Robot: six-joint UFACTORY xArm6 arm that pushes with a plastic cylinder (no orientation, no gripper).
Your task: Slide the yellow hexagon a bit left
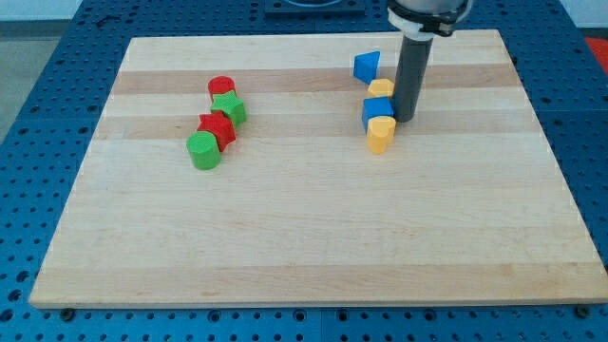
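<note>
I'm running one rod arm, no claw fitted, so there's no open or closed state to report, just my tip [405, 119] sitting on the bench [313, 247] on the right side. The tip is touching or just beside the right edge of a blue block [376, 109], shape hard to call, maybe a cube. Far of that is a yellow block [382, 88], mostly hidden by the blue one and the rod; I'm judging that one the yellow hexagon, not certain. Near of the blue block is another yellow block [380, 134], looks heart-like. Further back sits a blue triangle [367, 66]. Well apart on the left is a cluster: red cylinder [220, 86], green star [229, 106], red star [217, 127], green cylinder [202, 150]. Handling guess: small, light, rigid plastic piece, sliding easily on smooth wood, liable to spin if pushed off centre. No gripping here, so I'm planning contact on its right face, centred, short push left. Risk: the near yellow block is touching it and may drag along.
</note>
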